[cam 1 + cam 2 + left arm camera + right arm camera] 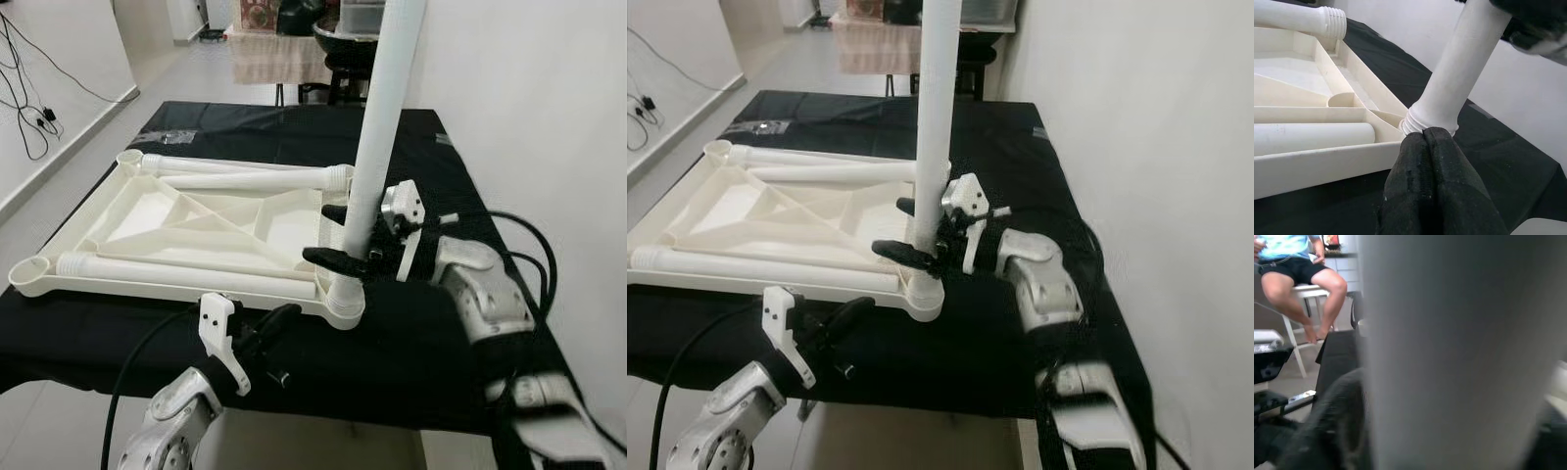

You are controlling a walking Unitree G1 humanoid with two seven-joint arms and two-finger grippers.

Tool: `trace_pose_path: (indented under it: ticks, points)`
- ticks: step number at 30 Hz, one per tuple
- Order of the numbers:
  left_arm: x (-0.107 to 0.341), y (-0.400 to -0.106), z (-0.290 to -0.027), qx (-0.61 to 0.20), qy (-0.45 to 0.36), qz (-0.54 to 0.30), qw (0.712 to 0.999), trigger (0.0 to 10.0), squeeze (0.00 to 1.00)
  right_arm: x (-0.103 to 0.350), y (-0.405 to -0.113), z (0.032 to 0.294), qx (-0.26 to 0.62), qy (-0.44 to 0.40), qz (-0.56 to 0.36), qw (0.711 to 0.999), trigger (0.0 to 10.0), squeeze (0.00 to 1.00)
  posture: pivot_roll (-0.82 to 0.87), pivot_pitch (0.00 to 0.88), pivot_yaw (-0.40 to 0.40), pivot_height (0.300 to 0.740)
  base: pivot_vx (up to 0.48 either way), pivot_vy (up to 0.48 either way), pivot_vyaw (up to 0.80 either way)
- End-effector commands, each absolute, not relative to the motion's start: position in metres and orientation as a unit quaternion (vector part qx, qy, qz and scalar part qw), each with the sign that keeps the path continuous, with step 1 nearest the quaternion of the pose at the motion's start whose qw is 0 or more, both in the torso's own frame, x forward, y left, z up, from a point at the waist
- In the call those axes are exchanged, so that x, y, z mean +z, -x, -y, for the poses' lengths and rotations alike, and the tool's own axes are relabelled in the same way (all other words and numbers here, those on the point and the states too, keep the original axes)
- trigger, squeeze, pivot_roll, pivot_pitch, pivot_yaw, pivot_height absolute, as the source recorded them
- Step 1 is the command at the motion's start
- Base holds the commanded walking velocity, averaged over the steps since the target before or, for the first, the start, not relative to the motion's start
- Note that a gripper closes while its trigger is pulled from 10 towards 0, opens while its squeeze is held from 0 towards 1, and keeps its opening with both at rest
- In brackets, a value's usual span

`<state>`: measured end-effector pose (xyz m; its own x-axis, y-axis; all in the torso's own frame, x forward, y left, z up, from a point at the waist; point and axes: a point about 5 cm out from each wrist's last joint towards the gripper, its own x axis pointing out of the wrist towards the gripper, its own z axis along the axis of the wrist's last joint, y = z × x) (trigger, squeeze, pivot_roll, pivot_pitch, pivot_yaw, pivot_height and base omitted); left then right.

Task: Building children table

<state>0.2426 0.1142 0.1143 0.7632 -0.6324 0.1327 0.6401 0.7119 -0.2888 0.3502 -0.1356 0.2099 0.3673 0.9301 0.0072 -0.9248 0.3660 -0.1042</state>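
Nearest the head camera, the left hand hangs over the front edge of the worktop, its two black fingers pressed together on nothing; its tips point toward the near right corner of the tabletop, close to the threaded base of the upright leg. Behind it, on the black-draped worktop, the white plastic children's tabletop lies upside down, ribs and diagonal braces facing up, with a round socket at each corner.

At the near right corner socket one white table leg stands upright, its ribbed lower end seated in or at the socket, leaning a little. The right hand comes in from the right and is clamped on this leg low down, one black finger in front of the tube and one behind it. In the right wrist view the leg is a blurred pale column very close to the lens.

Three more legs lie flat inside the upturned tabletop: two along the far side, one of them with its threaded end near the far right corner, and one along the near side.

A seated person's bare legs on a white chair show in the background of the right wrist view. Black cables hang against the wall at the far left.
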Motion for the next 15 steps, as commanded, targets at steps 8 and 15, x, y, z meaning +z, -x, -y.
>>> trace_pose_path:
  ticks: [8,15]
  points:
    - [0.111,-0.240,-0.112,-0.343,0.158,0.004,0.926,10.0,0.00,0.207,-0.361,0.136,0.568,0.017,0.022,0.822,0.0,0.00,0.06,0.024,-0.057,0.740,0.000,0.000,0.00]
    - [0.111,-0.238,-0.113,-0.344,0.161,0.004,0.925,10.0,0.00,0.183,-0.359,0.140,0.450,0.041,0.010,0.892,0.0,0.00,0.06,0.033,-0.066,0.740,0.000,0.000,0.00]
